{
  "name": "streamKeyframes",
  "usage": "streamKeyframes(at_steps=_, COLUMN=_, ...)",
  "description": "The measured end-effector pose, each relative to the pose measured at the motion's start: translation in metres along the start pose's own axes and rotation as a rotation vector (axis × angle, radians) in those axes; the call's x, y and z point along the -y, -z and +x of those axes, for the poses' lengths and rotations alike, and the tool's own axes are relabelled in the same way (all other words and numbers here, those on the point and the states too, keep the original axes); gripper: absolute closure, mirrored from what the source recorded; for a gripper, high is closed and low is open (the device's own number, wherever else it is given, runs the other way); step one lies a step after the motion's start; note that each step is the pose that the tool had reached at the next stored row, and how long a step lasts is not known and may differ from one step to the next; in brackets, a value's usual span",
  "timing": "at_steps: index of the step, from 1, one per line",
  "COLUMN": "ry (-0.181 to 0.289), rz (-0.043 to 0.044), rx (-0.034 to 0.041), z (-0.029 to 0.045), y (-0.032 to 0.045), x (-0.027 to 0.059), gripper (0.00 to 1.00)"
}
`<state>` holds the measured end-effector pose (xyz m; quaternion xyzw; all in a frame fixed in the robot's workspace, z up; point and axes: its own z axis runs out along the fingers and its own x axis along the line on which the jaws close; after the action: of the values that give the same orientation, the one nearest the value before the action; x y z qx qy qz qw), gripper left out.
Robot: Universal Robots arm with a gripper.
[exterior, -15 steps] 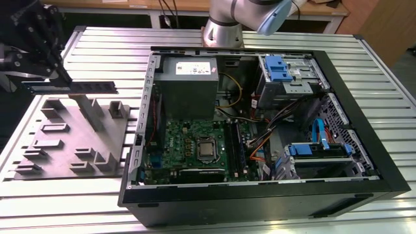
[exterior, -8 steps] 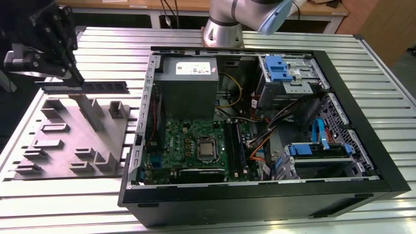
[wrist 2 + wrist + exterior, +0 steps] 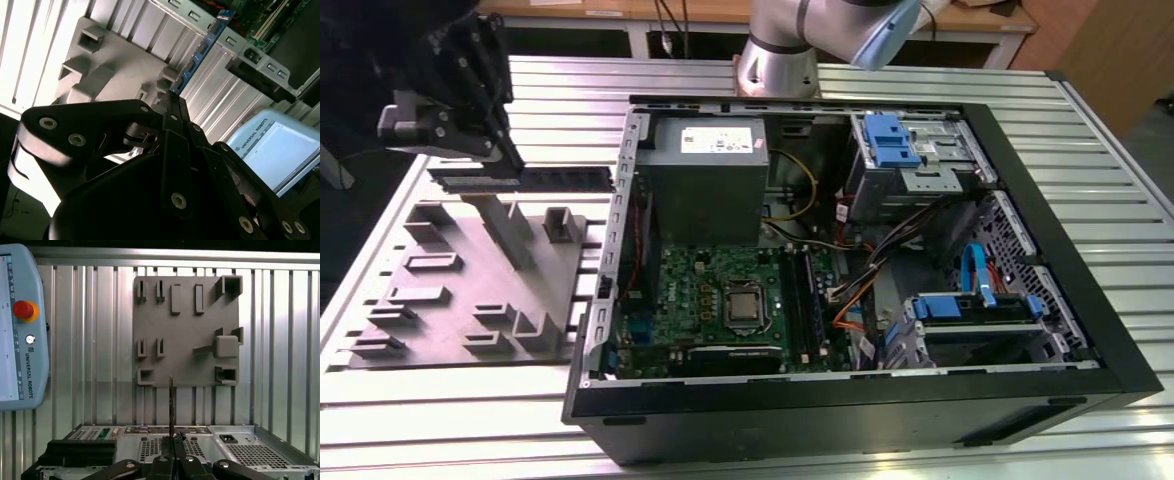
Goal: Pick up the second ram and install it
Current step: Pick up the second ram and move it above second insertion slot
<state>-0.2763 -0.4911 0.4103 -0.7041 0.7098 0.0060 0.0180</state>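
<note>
Tool is clamped shut on the second ram, holding it over the grey fixture block on the counter. Long axis of the ram runs level toward the exterior view's right, with its free end just beside the open computer case. Green motherboard lies inside the case and lower down. The case's side wall stands between.

Tabletop was ribbed aluminium: long parallel slats, silver-grey. Same slatted tabletop ran in vertical bands in first wrist view. Strong glare washed tabletop near white in second wrist view; light in exterior view was uneven, with bright glare at left. Wooden bench with pale frame stood behind tabletop. Brown wooden panel at exterior view's right. Dark floor showed below panel.
</note>
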Motion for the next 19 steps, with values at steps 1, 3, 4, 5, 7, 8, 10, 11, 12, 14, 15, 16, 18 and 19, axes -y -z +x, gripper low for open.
streamKeyframes(at_steps=1, ry=0.000, rz=0.0000, rx=0.0000, z=0.0000, y=-0.0001, x=0.0030, gripper=0.89)
streamKeyframes(at_steps=3, ry=0.000, rz=0.0000, rx=0.0000, z=-0.0001, y=-0.0002, x=0.0089, gripper=0.89)
streamKeyframes(at_steps=4, ry=0.000, rz=0.0000, rx=0.0000, z=-0.0001, y=-0.0003, x=0.0118, gripper=0.89)
streamKeyframes(at_steps=5, ry=0.000, rz=-0.0001, rx=-0.0001, z=-0.0001, y=-0.0003, x=0.0148, gripper=0.89)
streamKeyframes(at_steps=7, ry=0.000, rz=0.0000, rx=0.0000, z=-0.0002, y=-0.0006, x=0.0207, gripper=0.89)
streamKeyframes(at_steps=8, ry=0.000, rz=0.0000, rx=0.0000, z=-0.0002, y=-0.0007, x=0.0234, gripper=0.89)
streamKeyframes(at_steps=10, ry=0.000, rz=0.0000, rx=0.0001, z=-0.0002, y=-0.0010, x=0.0291, gripper=0.89)
streamKeyframes(at_steps=11, ry=0.000, rz=0.0000, rx=0.0000, z=-0.0002, y=-0.0012, x=0.0320, gripper=0.89)
streamKeyframes(at_steps=12, ry=0.000, rz=-0.0001, rx=0.0000, z=-0.0002, y=-0.0013, x=0.0350, gripper=0.89)
streamKeyframes(at_steps=14, ry=0.000, rz=-0.0001, rx=0.0000, z=-0.0003, y=-0.0015, x=0.0413, gripper=0.89)
streamKeyframes(at_steps=15, ry=0.000, rz=-0.0002, rx=0.0000, z=-0.0003, y=-0.0017, x=0.0448, gripper=0.89)
streamKeyframes(at_steps=16, ry=0.000, rz=-0.0002, rx=0.0000, z=-0.0004, y=-0.0018, x=0.0487, gripper=0.89)
streamKeyframes(at_steps=18, ry=0.000, rz=-0.0002, rx=0.0000, z=-0.0004, y=-0.0022, x=0.0562, gripper=0.89)
streamKeyframes(at_steps=19, ry=0.000, rz=-0.0003, rx=0.0000, z=-0.0004, y=-0.0023, x=0.0597, gripper=0.89)
